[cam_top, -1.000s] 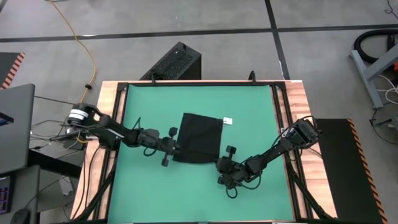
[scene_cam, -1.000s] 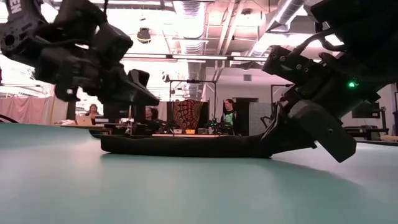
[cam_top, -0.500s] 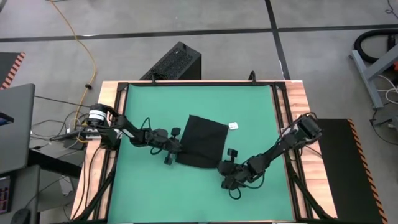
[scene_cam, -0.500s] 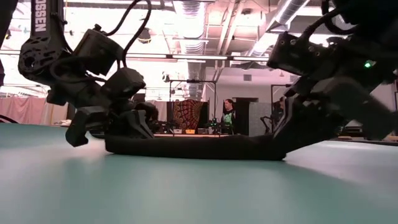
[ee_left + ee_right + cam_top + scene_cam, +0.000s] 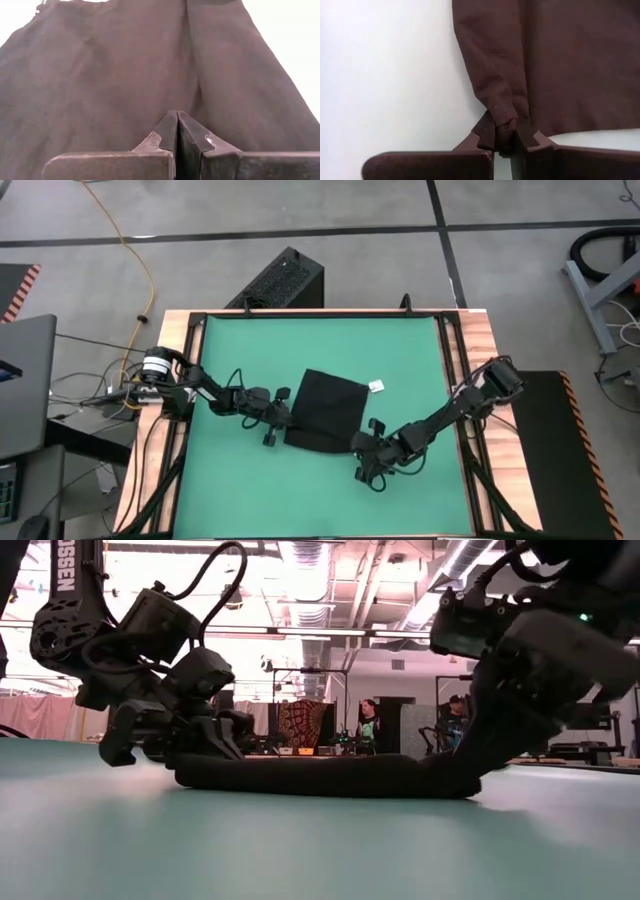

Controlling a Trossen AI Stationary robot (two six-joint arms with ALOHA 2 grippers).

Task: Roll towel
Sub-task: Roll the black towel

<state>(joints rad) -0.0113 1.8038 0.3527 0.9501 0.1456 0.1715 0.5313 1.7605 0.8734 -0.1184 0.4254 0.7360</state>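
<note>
The wood-edged counter [image 5: 480,360] carries a broad green mat [image 5: 400,350]; on the mat's middle lies the plain black soft towel [image 5: 325,410], flat from above, a low thick band in the low view [image 5: 320,776]; the left gripper [image 5: 281,418] sits at its left edge, fingers [image 5: 167,132] pressed shut on cloth; the right gripper [image 5: 365,446] pinches its near right corner, a hold only the right wrist view [image 5: 504,131] makes plain; the small white tag [image 5: 376,387] shows only from above.

Left gripper [image 5: 283,415] has dropped onto the towel [image 5: 325,412] edge — towel dragged slightly rightward by right gripper [image 5: 363,443].
</note>
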